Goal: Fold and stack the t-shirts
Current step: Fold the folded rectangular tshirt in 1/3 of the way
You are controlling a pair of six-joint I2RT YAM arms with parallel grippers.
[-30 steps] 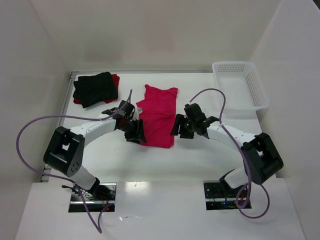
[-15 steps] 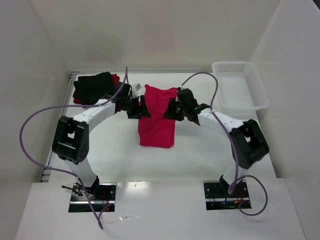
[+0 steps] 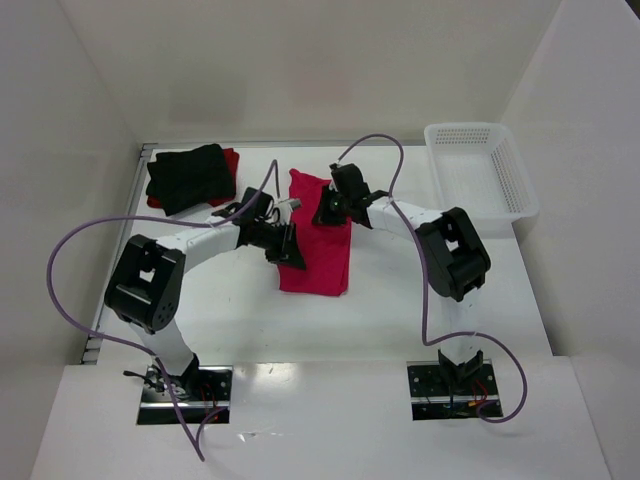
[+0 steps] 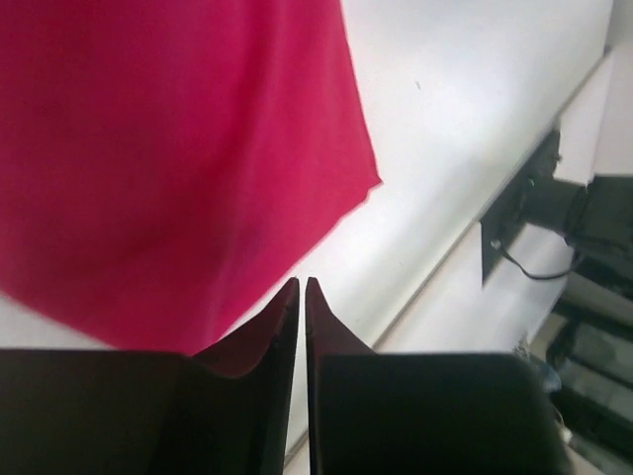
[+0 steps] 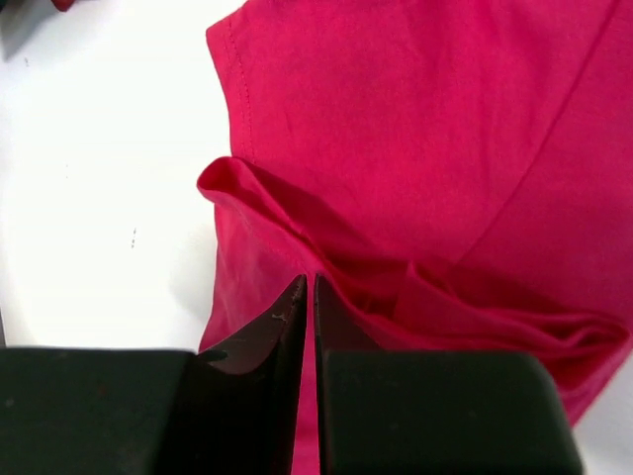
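Note:
The crimson-pink t-shirt (image 3: 322,262) lies mid-table as a long folded strip. My right gripper (image 3: 325,208) is near its middle, shut on a raised fold of the crimson-pink t-shirt (image 5: 425,129) that runs into my right gripper's (image 5: 307,279) tips. My left gripper (image 3: 290,248) sits at the strip's left edge. In the left wrist view the left gripper (image 4: 302,282) is shut, the pink cloth (image 4: 168,148) reaching its left finger, with only white table in the slit. A folded black t-shirt (image 3: 188,175) lies on a darker red one (image 3: 231,160) at the far left.
A white perforated basket (image 3: 480,175) stands at the far right corner. Purple cables loop above both arms. The arms' base plates (image 3: 185,392) sit at the near edge. White walls close in the table on three sides.
Both grippers closed. The right one moved onto the strip's middle; the left came back to the left edge.

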